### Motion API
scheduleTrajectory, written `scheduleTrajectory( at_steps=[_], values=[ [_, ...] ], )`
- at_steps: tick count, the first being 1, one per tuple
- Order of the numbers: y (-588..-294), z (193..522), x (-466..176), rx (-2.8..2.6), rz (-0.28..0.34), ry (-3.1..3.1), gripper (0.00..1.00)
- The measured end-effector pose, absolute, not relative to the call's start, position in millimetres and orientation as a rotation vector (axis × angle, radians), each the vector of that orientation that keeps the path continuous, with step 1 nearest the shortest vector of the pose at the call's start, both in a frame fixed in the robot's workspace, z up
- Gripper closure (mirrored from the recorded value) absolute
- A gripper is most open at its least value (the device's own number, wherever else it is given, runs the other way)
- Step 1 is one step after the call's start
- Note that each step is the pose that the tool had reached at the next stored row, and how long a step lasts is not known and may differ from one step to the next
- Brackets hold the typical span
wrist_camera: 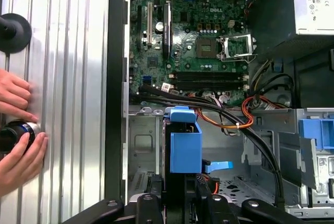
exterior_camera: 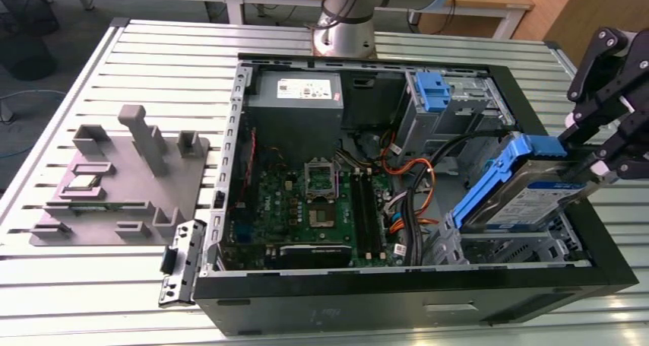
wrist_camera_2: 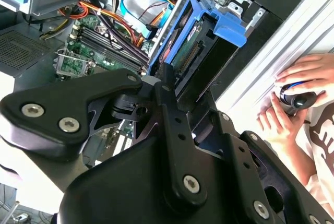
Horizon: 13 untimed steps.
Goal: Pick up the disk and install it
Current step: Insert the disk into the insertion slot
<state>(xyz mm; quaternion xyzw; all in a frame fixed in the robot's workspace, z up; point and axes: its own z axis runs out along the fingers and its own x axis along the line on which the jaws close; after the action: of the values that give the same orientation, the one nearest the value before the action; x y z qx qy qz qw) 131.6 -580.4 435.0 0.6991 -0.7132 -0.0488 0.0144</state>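
The gripper [exterior_camera: 588,167] pinches one end of the disk [exterior_camera: 519,192], which slants away from the jaws into the open computer case [exterior_camera: 406,304]. The exterior view shows the silver drive, its white-and-blue label and its bright blue carrier. The first wrist view shows a person's hand [wrist_camera: 21,156] outside the case. The gripped end is hard to make out.

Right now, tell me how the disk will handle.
Probably stiff: the disk is a metal slab in a blue carrier. Likely dense, so, gripped at one end by the hand and tilted, it may sag or pivot.
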Motion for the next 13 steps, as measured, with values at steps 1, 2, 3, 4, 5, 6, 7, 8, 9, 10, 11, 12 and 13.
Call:
scheduleTrajectory(
  at_steps=[1, 2, 3, 4, 5, 6, 7, 8, 9, 10, 11, 12, 13],
  values=[
    [-580, 433, 132, 2.176, -0.152, -2.22, 0.65],
    [-580, 431, 132, 2.176, -0.152, -2.22, 0.65],
    [-580, 430, 132, 2.177, -0.152, -2.22, 0.65],
    [-580, 428, 132, 2.176, -0.152, -2.22, 0.65],
    [-580, 426, 132, 2.176, -0.152, -2.22, 0.65],
    [-580, 424, 132, 2.176, -0.152, -2.22, 0.65],
    [-580, 422, 132, 2.176, -0.152, -2.22, 0.65],
    [-580, 421, 132, 2.176, -0.152, -2.22, 0.65],
    [-580, 419, 132, 2.176, -0.152, -2.22, 0.65],
    [-580, 417, 132, 2.177, -0.152, -2.22, 0.65],
    [-580, 415, 132, 2.176, -0.152, -2.22, 0.65],
    [-580, 413, 132, 2.176, -0.152, -2.22, 0.65],
    [-580, 412, 132, 2.176, -0.152, -2.22, 0.65]
  ],
)
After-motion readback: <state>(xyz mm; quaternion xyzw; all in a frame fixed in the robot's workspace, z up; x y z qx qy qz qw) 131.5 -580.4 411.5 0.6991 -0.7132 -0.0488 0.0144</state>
